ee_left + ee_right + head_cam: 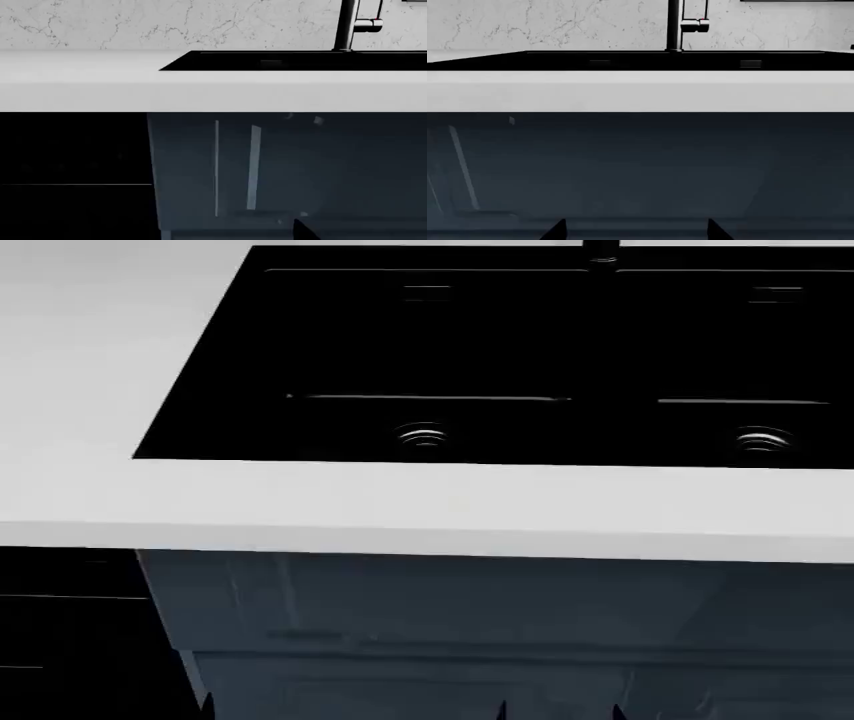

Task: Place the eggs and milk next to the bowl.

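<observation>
The eggs, the milk and the bowl are out of view in all three views. My right gripper [637, 231] is open, its two dark fingertips [557, 231] wide apart at the frame's edge with nothing between them, facing the cabinet front below the counter. Of my left gripper [213, 232] only one dark fingertip [303, 231] shows, set far out to the side as on an open gripper. The other is lost against the black cabinet. Both grippers hang lower than the counter top, in front of the sink.
A black double sink [534, 350] with two drains is sunk into the white counter [80, 360]. A dark faucet [674, 25] rises behind it against a marbled wall [133, 22]. Glossy dark cabinet fronts [640, 165] fill the space under the counter edge.
</observation>
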Tool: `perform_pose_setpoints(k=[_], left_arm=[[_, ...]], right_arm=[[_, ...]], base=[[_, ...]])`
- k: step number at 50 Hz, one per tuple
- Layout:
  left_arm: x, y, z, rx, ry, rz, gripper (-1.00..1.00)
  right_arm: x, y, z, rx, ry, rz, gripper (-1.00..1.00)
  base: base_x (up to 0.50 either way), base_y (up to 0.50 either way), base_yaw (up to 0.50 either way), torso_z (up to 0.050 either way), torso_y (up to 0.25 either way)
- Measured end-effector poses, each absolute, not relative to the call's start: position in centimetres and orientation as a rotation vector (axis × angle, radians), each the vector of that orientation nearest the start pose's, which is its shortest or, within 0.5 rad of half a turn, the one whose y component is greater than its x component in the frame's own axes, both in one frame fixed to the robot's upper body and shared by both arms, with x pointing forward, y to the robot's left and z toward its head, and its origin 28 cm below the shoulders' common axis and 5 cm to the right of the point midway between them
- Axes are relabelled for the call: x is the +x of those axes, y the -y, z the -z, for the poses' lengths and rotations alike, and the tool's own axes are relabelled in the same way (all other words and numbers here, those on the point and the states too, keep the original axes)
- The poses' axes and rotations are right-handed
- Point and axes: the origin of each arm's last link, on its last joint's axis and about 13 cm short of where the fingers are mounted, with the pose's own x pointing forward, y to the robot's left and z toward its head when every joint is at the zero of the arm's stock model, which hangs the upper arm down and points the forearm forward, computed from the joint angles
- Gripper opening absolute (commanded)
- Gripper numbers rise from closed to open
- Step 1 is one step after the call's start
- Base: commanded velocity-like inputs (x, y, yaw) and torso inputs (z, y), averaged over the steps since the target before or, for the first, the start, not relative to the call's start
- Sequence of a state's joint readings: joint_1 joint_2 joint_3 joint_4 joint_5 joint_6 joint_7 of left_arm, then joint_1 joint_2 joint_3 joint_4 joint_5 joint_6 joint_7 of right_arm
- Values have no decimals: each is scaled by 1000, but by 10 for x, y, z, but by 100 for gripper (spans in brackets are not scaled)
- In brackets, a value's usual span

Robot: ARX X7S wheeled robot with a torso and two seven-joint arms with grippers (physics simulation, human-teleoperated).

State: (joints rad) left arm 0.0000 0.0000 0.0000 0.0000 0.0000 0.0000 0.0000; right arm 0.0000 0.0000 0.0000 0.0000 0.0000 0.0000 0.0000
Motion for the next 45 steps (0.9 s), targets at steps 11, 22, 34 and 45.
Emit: perform_pose_setpoints(k=[11, 22, 34, 45], left_arm=[[211, -204, -15, 1, 1, 16, 100], [208, -201, -19, -4, 5, 15, 100], [206, -200, -21, -6, 8, 10, 100], [205, -200, -23, 9, 1, 20, 100]], right_arm=[[211, 98, -13, -5, 1, 9, 100], [208, 96, -11, -5, -3, 3, 100], [206, 95, -10, -4, -5, -1, 100], [205, 94, -10, -1, -7, -4, 100]], base=[[0, 0, 0, 0, 0], [0, 0, 0, 0, 0], [0, 0, 0, 0, 0], [0, 0, 0, 21, 0]])
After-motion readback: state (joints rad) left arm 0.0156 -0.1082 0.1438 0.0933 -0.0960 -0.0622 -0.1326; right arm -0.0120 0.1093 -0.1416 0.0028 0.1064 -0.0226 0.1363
